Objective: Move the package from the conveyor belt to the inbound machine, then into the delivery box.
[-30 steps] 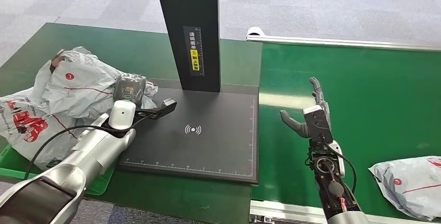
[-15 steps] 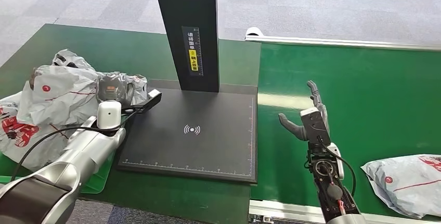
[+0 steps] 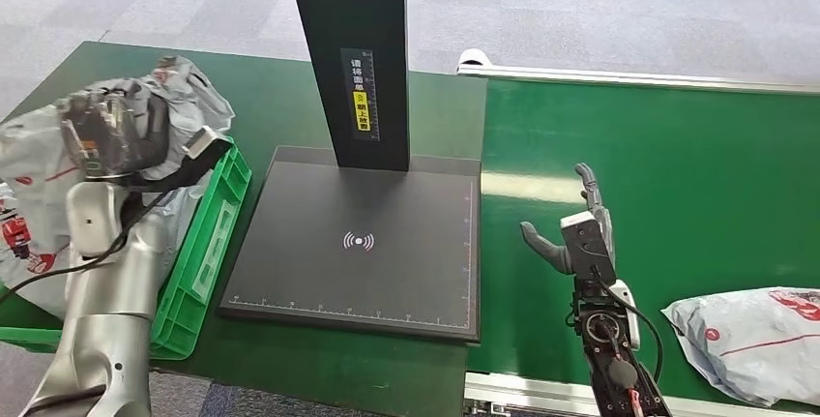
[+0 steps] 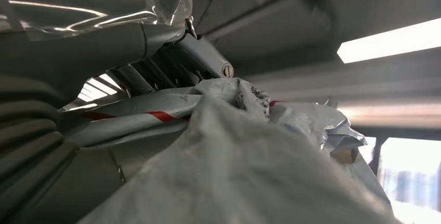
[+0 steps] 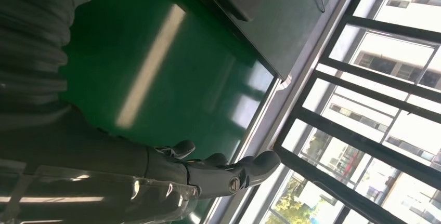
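Dark fingers of the left hand clenched round a crumpled grey plastic mailer package with red markings, film bunched tight against the thumb. Held up over the far end of the green slatted plastic delivery box, above other grey mailers heaped inside, presumably so the load drops in once let go. Grip high on the bag, likely to keep the loose film from catching the crate wall. Judged the last step: scan done, release pending.

Fingers of the right hand spread and straight, grasping nothing, poised over the green conveyor belt near its left edge, seemingly ready for the next pickup. Second grey plastic mailer lying at the belt's near right corner, well apart from that hand.

Flat black inbound scanning machine with tall post between belt and crate, platform bare.
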### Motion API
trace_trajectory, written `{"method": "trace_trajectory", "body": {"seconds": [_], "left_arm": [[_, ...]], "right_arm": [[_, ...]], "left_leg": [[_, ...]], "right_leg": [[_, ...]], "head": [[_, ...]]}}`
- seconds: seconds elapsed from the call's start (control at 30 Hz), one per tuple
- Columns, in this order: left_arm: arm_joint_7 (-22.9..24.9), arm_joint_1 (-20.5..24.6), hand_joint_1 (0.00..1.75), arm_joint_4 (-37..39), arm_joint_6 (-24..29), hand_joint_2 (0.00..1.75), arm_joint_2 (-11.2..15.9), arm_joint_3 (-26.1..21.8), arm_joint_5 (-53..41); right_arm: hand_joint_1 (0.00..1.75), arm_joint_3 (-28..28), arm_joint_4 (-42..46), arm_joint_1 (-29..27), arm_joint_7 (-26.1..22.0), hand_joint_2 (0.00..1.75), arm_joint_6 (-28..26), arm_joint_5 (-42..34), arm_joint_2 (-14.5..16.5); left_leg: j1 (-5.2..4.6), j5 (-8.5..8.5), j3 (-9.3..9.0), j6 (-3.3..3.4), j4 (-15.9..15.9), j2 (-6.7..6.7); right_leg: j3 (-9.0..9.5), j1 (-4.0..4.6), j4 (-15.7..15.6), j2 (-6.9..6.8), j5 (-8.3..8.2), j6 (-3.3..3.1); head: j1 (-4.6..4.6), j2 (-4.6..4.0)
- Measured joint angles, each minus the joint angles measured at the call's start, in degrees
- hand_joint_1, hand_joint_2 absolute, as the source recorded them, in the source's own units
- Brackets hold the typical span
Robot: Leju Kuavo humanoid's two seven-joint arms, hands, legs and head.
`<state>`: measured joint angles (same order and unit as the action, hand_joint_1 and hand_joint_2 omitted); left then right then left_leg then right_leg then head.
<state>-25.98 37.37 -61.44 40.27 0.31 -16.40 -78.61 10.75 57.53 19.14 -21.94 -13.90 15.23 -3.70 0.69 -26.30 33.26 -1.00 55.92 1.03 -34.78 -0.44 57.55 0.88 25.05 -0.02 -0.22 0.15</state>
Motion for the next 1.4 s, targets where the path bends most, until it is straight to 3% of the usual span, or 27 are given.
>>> {"method": "trace_trajectory", "body": {"seconds": [0.07, 0.13, 0.2, 0.27, 0.3, 0.37, 0.47, 0.63, 0.8, 1.03, 1.17, 1.3, 1.4], "left_arm": [[-6.84, 0.41, 1.75, -3.59, 0.01, 1.75, -2.71, -9.49, -0.52], [-2.43, 0.05, 1.75, -4.88, -0.07, 1.75, -3.95, -15.48, -4.62], [12.61, -0.64, 1.75, -2.37, -1.7, 1.75, -3.12, -15.51, -8.33], [30.66, -1.08, 1.75, 2.79, -5.69, 1.75, -0.92, -10.26, -9.24], [37.45, -1.2, 1.75, 5.26, -7.98, 1.75, 0.04, -7.12, -9.27], [43.03, -1.45, 1.75, 9.55, -12.16, 1.75, 1.32, -2.05, -9.23], [42.08, -1.33, 1.75, 15.73, -16.1, 1.75, 2.9, 2.31, -8.97], [41.19, 0.93, 1.75, 25.55, -22.34, 1.75, 5.84, 4.32, -7.6], [40.62, 3.06, 1.75, 31.3, -23.25, 1.75, 7.45, 4.68, -6.95], [40.54, 4.02, 1.75, 33.33, -23.33, 1.75, 7.87, 4.9, -6.76], [40.76, 4.57, 0.0, 34.55, -20.85, 1.75, 8.16, 4.91, -7.09], [39.22, 3.54, 0.0, 33.59, -7.09, 1.75, 8.31, 4.84, -7.65], [32.15, 1.01, 0.0, 27.68, -1.11, 1.75, 7.9, 3.91, -5.21]], "right_arm": [[0.0, -0.01, 0.28, -0.59, -0.14, 1.75, -0.36, -0.21, 0.01], [0.0, -0.08, 0.74, -1.09, -0.14, 1.75, -0.71, -0.36, -0.09], [0.0, -0.37, 1.49, -1.5, 0.12, 1.75, -0.79, -0.13, -0.21], [0.0, -0.78, 2.32, -1.77, 0.56, 1.75, -0.33, 0.55, -0.22], [0.0, -0.94, 2.65, -1.84, 0.73, 1.75, 0.06, 0.97, -0.22], [0.0, -1.19, 3.18, -1.91, 1.0, 1.75, 0.86, 1.94, -0.18], [0.0, -1.57, 3.88, -2.21, 1.07, 1.75, 1.52, 3.09, 0.09], [0.0, -2.64, 5.33, -3.2, 1.1, 1.75, 2.16, 3.62, 0.46], [0.0, -3.38, 6.34, -4.06, 1.14, 1.75, 2.16, 3.76, 0.74], [0.0, -3.61, 6.64, -4.24, 1.14, 1.75, 2.16, 3.76, 0.84], [0.0, -3.83, 6.78, -4.45, 1.28, 1.75, 2.19, 4.23, 1.01], [0.0, -3.99, 7.52, -4.82, 1.85, 1.75, 2.32, 4.91, 1.29], [0.0, -4.02, 7.97, -4.99, 2.18, 1.75, 2.32, 4.9, 1.43]], "left_leg": [[-0.02, -0.01, -0.04, 0.01, 0.0, 0.03], [0.0, -0.01, -0.06, 0.0, 0.0, -0.04], [0.02, 0.01, -0.06, -0.01, 0.0, -0.16], [0.04, 0.04, -0.04, -0.03, -0.01, -0.28], [0.05, 0.06, -0.02, -0.04, -0.01, -0.34], [0.06, 0.09, 0.0, -0.05, -0.02, -0.4], [0.02, 0.09, -0.04, -0.04, -0.01, -0.33], [0.01, 0.07, -0.03, -0.04, -0.01, -0.41], [0.02, 0.06, -0.06, -0.04, -0.03, -0.38], [0.02, 0.07, -0.14, -0.04, -0.03, -0.38], [0.02, 0.07, -0.2, -0.04, -0.03, -0.39], [0.03, 0.07, -0.19, -0.05, -0.02, -0.39], [0.02, 0.07, -0.17, -0.05, -0.02, -0.36]], "right_leg": [[0.0, -0.02, 0.0, 0.02, 0.0, 0.0], [-0.02, -0.01, -0.01, -0.01, 0.0, -0.01], [-0.03, 0.02, -0.01, -0.08, 0.02, -0.02], [0.0, 0.05, -0.01, -0.18, 0.02, -0.03], [0.04, 0.06, -0.01, -0.23, 0.02, -0.03], [0.12, 0.06, 0.0, -0.31, 0.02, -0.03], [0.15, 0.02, 0.0, -0.3, 0.0, -0.01], [0.13, 0.01, -0.01, -0.32, 0.01, 0.0], [0.15, 0.02, -0.01, -0.32, 0.02, -0.01], [0.24, 0.02, -0.01, -0.32, 0.02, -0.01], [0.3, 0.02, -0.01, -0.33, 0.02, -0.01], [0.28, 0.03, -0.01, -0.32, 0.02, -0.01], [0.21, 0.03, -0.01, -0.31, 0.02, -0.01]], "head": [[-0.02, -0.01], [-0.02, -0.01], [-0.03, -0.01], [-0.04, -0.01], [-0.04, -0.01], [0.01, -0.01], [0.0, -0.01], [-0.03, -0.01], [-0.02, -0.01], [-0.02, -0.02], [-0.02, -0.01], [-0.02, -0.01], [-0.03, -0.01]]}}
